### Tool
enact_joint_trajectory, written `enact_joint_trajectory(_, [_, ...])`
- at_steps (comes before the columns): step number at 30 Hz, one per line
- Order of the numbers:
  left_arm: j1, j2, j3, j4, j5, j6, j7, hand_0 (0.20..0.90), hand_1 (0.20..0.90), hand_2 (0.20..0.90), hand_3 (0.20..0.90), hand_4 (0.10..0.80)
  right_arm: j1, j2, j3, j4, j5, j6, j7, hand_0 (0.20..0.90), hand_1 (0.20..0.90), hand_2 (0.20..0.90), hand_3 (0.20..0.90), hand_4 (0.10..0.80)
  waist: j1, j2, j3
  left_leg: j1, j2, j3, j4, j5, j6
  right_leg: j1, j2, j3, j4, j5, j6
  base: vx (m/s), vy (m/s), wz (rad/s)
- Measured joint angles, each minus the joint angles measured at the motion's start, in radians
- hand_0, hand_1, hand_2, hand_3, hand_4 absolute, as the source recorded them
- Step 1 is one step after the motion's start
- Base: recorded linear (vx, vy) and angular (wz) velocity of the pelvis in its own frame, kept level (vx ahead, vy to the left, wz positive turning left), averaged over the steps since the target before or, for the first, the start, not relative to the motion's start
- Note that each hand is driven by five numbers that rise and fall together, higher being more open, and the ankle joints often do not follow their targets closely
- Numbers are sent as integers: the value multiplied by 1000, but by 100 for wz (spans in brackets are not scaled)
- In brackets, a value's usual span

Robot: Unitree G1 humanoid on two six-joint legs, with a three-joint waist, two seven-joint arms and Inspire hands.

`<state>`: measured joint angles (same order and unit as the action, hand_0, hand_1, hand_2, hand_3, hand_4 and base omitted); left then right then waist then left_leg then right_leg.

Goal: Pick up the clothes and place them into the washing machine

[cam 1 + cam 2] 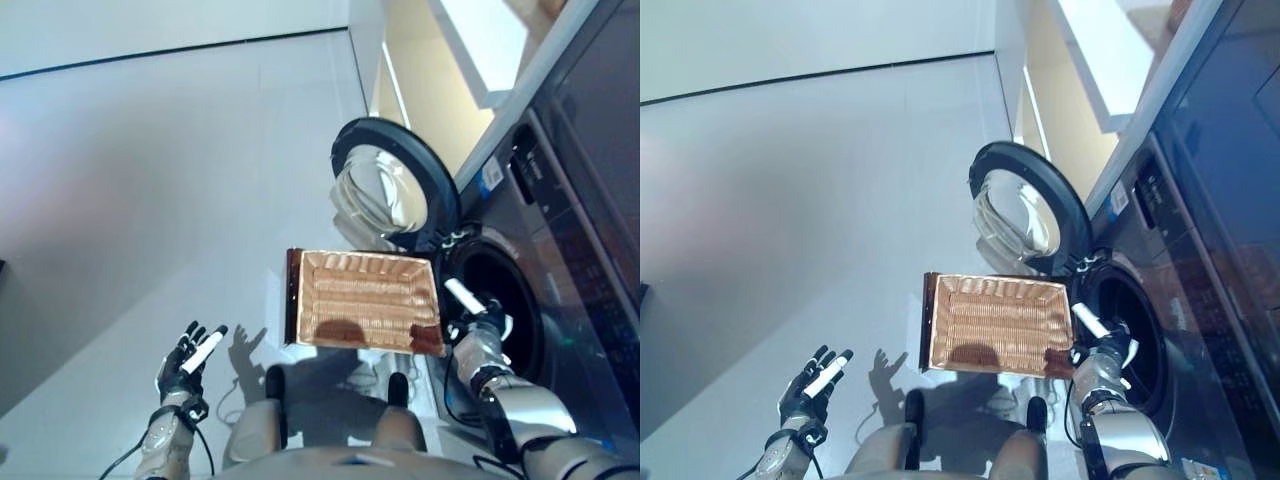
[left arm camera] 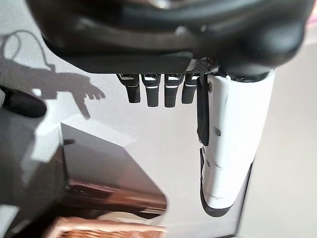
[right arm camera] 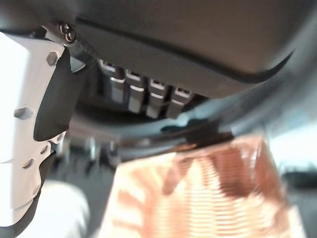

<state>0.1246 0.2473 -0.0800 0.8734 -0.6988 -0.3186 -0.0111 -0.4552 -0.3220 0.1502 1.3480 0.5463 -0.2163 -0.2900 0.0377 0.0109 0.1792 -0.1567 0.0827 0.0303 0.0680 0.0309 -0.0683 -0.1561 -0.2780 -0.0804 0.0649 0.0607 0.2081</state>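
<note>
The shallow wicker basket [image 1: 365,300] rests on the low dark brown box [image 1: 292,295] beside the washing machine [image 1: 560,230]; its woven bottom is bare. The machine's round door [image 1: 390,185] stands open behind the basket, and the dark drum opening [image 1: 505,315] lies to the basket's right. My right hand [image 1: 478,325] is open, its fingers straight, between the basket's right edge and the drum opening; its wrist view shows the fingers [image 3: 148,96] at the dark drum opening, beside the basket [image 3: 208,198]. My left hand [image 1: 190,365] is open and empty over the floor, left of the basket.
Grey floor [image 1: 150,180] spreads to the left and behind. A pale wall and cabinet edge [image 1: 470,60] run along the machine's far side. The left wrist view shows the brown box [image 2: 109,173] and a corner of the basket [image 2: 99,229].
</note>
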Motion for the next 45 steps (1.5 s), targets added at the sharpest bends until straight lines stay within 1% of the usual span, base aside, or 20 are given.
enact_joint_trajectory(2, [0, -2, 3, 20, 31, 1, 12, 900, 900, 900, 900, 800, 23, 9, 17, -31, -126, 1, 7, 900, 900, 900, 900, 800, 7, -12, -13, 32, 6, 4, -23, 4, -5, 23, 7, -7, -8, 0, 0, 120, -19, -4])
enact_joint_trajectory(3, [-1, -5, 12, 35, 45, 2, 13, 900, 900, 900, 900, 800, 29, 15, 17, -34, -160, 2, 7, 900, 900, 900, 900, 800, 5, -17, -16, 49, 8, 4, -29, 4, -6, 46, 11, -13, -19, 0, 0, 116, -20, -4])
enact_joint_trajectory(5, [12, -17, 40, 52, 63, 3, 19, 900, 900, 900, 900, 800, 58, 29, 18, -54, -197, 2, 8, 900, 900, 900, 900, 800, 7, -27, -38, 90, 11, 9, -58, 7, -11, 80, 18, -15, -38, -1, -3, 87, -5, -4])
enact_joint_trajectory(8, [29, -18, 40, 73, 82, 3, 24, 900, 900, 900, 900, 800, 98, 31, 27, -76, -226, 1, 8, 900, 900, 900, 900, 800, 7, -39, -89, 103, 13, 18, -81, 12, -14, 82, 21, -15, -50, 1, -2, 69, 2, -6])
enact_joint_trajectory(11, [34, -29, 51, 80, 104, 4, 40, 900, 900, 900, 900, 800, 168, 33, 48, -119, -273, 3, 7, 900, 900, 900, 900, 800, 5, -45, -101, 173, 17, 20, -134, 24, -17, 150, 29, -22, -90, 7, -2, 74, -5, -2])
enact_joint_trajectory(12, [41, -30, 52, 80, 120, 3, 42, 900, 900, 900, 900, 800, 198, 43, 57, -111, -308, 5, 8, 900, 900, 900, 900, 800, 7, -51, -135, 181, 25, 21, -148, 24, -19, 151, 33, -26, -105, 3, -9, 27, -10, -7])
enact_joint_trajectory(15, [30, -37, 56, 80, 149, 3, 55, 900, 900, 900, 900, 800, 216, 51, 79, -113, -370, 22, 7, 900, 900, 900, 900, 800, 1, -56, -146, 182, 27, 22, -148, 25, -22, 155, 38, -27, -106, 7, -5, 12, -3, -4])
enact_joint_trajectory(18, [25, -45, 57, 80, 152, 3, 56, 900, 900, 900, 900, 800, 249, 59, 78, -127, -371, 23, 7, 900, 900, 900, 900, 800, -1, -56, -149, 195, 28, 21, -148, 25, -23, 169, 40, -29, -108, 9, -5, 0, 0, 0])
enact_joint_trajectory(22, [28, -46, 61, 81, 174, 3, 67, 900, 900, 900, 900, 800, 339, 76, 82, -231, -367, 17, 10, 900, 900, 900, 900, 800, -12, -64, -162, 206, 29, 22, -148, 25, -23, 183, 41, -29, -108, 9, -6, -1, 3, 0])
enact_joint_trajectory(24, [29, -45, 61, 81, 181, 3, 73, 900, 900, 900, 900, 800, 355, 88, 82, -231, -365, 18, 12, 900, 900, 900, 900, 800, -14, -68, -168, 206, 30, 22, -148, 24, -24, 183, 42, -30, -108, 7, -9, 6, 3, 2])
enact_joint_trajectory(27, [30, -46, 61, 83, 187, 4, 76, 900, 900, 900, 900, 800, 371, 103, 81, -227, -341, 18, 14, 900, 900, 900, 900, 800, -22, -71, -173, 207, 31, 22, -148, 25, -23, 183, 42, -30, -108, 7, -9, 0, 0, 0])
enact_joint_trajectory(32, [31, -45, 60, 83, 194, 4, 76, 900, 900, 900, 900, 800, 397, 104, 76, -224, -323, 18, 29, 900, 900, 900, 900, 800, -24, -72, -187, 217, 34, 23, -152, 24, -21, 186, 45, -29, -108, 8, -12, 6, 3, -3])
enact_joint_trajectory(33, [32, -46, 60, 83, 194, 4, 76, 900, 900, 900, 900, 800, 404, 104, 74, -224, -313, 17, 29, 900, 900, 900, 900, 800, -25, -70, -193, 220, 41, 27, -153, 23, -20, 186, 48, -28, -108, 8, -14, 4, 9, -6])
enact_joint_trajectory(39, [33, -48, 59, 83, 193, 4, 76, 900, 900, 900, 900, 800, 416, 105, 38, -229, -251, 12, 30, 900, 900, 900, 900, 800, -26, -62, -197, 220, 42, 28, -153, 24, -22, 186, 52, -28, -108, 9, -15, 1, 2, -1])
enact_joint_trajectory(40, [34, -48, 59, 83, 193, 4, 76, 900, 900, 900, 900, 800, 422, 105, 37, -232, -243, 1, 30, 900, 900, 900, 900, 800, -26, -61, -198, 220, 42, 28, -153, 24, -22, 186, 52, -28, -108, 10, -15, 0, 0, 0])
enact_joint_trajectory(45, [35, -48, 59, 83, 194, 4, 76, 900, 900, 900, 900, 800, 433, 106, 40, -233, -249, -5, 30, 900, 900, 900, 900, 800, -27, -60, -198, 221, 42, 28, -152, 26, -25, 186, 52, -28, -107, 11, -13, 0, 0, 0])
